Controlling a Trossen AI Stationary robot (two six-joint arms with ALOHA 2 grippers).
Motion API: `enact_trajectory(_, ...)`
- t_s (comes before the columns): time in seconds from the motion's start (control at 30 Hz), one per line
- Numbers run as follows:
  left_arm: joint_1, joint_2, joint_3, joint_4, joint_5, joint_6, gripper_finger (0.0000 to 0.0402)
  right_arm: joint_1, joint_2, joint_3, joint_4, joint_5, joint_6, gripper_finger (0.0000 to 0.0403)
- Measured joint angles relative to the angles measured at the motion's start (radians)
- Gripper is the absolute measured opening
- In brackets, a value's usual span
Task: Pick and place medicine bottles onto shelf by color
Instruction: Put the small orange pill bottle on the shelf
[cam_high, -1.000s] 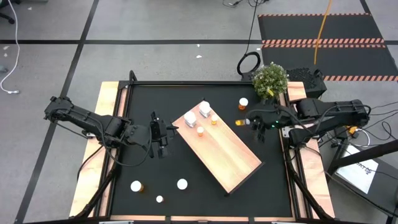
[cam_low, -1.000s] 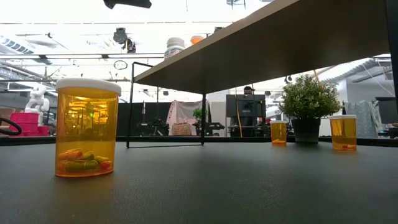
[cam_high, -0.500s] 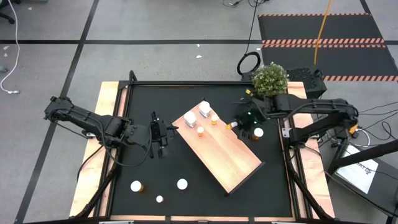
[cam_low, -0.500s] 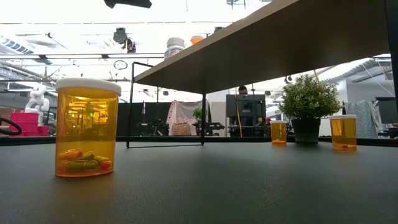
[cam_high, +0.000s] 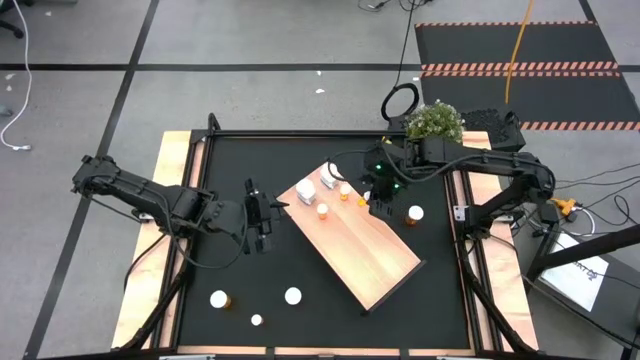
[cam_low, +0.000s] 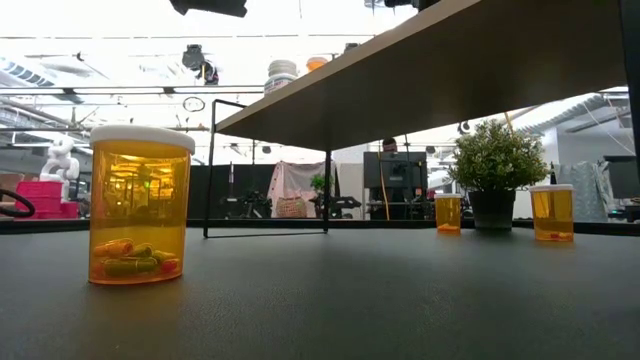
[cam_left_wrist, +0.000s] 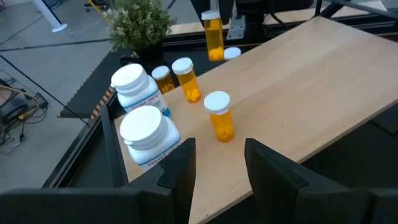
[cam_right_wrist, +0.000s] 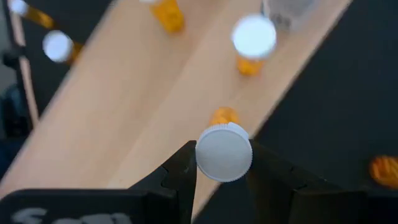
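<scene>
Fingers of the right gripper pinch an amber bottle above the shelf.

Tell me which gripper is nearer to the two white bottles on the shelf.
Left. The left gripper hovers just off the shelf's edge beside the white bottles. The right gripper, holding an orange bottle, is over the shelf's opposite edge.

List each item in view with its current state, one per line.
Right gripper: jaws shut on an orange bottle, carried above the shelf edge.
Left gripper: jaws apart, empty, beside the shelf.
Shelf: flat, askew on the mat.
White bottles: two, upright on the shelf corner.
Near orange bottle: upright, capped, pills inside.
</scene>
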Motion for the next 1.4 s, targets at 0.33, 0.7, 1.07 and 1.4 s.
enact_trajectory(0.33, 0.003, 0.001, 0.000, 0.010, 0.001, 0.000, 0.0141, -0.005, 0.045, 0.067, -0.059, -0.029, -0.009, 0.0116)
enact_trajectory(0.7, 0.004, 0.001, 0.000, 0.046, 0.001, 0.006, 0.0141, -0.007, 0.045, 0.067, -0.018, -0.030, 0.010, 0.0116)
enact_trajectory(1.07, 0.004, 0.001, 0.000, 0.048, 0.001, 0.011, 0.0141, -0.007, 0.046, 0.043, 0.009, -0.025, 0.010, 0.0116)
enact_trajectory(1.4, 0.004, 0.001, 0.000, 0.048, 0.001, 0.014, 0.0141, -0.007, 0.046, 0.024, 0.023, -0.025, 0.010, 0.0116)
